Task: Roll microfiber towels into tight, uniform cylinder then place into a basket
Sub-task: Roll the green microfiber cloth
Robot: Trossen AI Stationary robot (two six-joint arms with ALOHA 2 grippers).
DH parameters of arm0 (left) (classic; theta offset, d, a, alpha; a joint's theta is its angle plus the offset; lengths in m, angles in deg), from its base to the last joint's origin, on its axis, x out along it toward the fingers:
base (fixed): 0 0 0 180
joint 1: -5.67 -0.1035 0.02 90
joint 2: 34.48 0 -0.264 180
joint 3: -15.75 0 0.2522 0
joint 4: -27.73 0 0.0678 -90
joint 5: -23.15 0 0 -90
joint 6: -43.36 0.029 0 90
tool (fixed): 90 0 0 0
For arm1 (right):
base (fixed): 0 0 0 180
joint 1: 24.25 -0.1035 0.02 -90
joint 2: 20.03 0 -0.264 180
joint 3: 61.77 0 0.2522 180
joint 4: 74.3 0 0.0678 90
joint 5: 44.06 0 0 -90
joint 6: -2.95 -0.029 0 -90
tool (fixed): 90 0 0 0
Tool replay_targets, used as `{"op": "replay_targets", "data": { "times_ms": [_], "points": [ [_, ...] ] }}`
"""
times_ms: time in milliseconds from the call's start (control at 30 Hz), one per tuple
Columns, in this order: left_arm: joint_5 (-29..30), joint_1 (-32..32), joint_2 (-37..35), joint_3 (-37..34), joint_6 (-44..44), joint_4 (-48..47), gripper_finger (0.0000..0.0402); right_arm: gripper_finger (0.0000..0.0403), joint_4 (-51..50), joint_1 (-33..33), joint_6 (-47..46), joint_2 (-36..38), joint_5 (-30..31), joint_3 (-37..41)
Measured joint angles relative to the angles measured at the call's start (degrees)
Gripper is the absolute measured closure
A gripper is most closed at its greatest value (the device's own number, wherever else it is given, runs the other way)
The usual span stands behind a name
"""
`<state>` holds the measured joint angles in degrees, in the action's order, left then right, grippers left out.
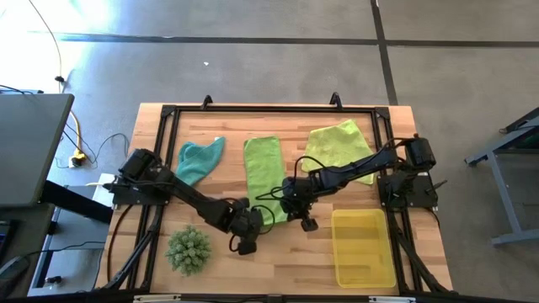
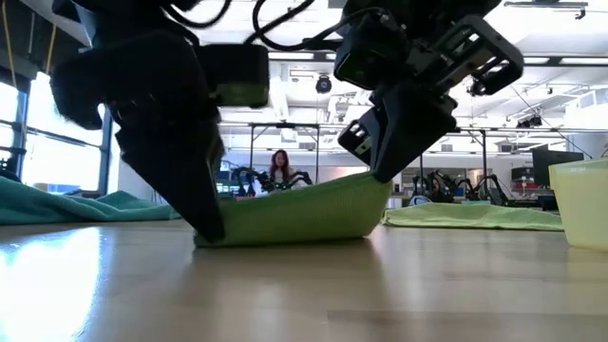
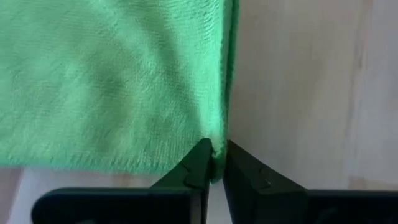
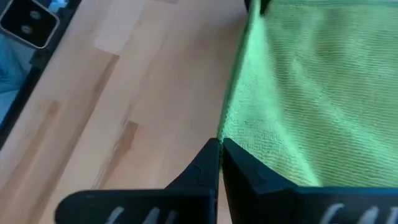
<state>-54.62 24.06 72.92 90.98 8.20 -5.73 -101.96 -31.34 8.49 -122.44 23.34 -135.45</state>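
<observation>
Bright green towel [image 1: 263,172] lies mid-table, its near end hidden under both arms; the left gripper [image 3: 214,165] pinches one near corner, the right gripper [image 4: 221,152] pinches the other, lifted slightly. Translucent yellow basket [image 1: 364,247] sits at the table's front right corner.

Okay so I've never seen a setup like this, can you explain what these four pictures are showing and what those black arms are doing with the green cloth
It is a robot with two dark arms at a wooden table. One picture looks straight down, one looks level across the tabletop, and two come from cameras on the wrists. On the table lie a teal towel, a bright green towel, a pale yellow-green towel, a yellow basket and a spiky green ball. The left gripper and right gripper each pinch a near corner of the bright green towel.
</observation>
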Motion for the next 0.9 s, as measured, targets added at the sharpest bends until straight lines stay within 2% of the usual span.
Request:
{"op": "replay_targets", "data": {
  "times_ms": [233,567,767,900],
  "points": [
    [0.7,-0.6,-0.4,0.1,-6.6,-0.9,0.0388,0.0403,-0.7,2.8,0.4,0.0,0.6,0.0],
    [1.9,-2.0,-0.5,2.1,-7.7,-2.4,0.0388,0.0403,-1.1,2.9,-0.3,-3.9,2.0,0.0],
    [-2.0,-2.3,-0.5,5.0,-9.7,-7.6,0.0388,0.0403,-0.8,3.0,0.8,-4.1,3.1,0.0],
    [-2.4,-3.1,-0.5,5.6,-11.1,-9.0,0.0388,0.0403,-1.1,3.0,0.9,-4.1,3.1,0.0]
  ]
}}
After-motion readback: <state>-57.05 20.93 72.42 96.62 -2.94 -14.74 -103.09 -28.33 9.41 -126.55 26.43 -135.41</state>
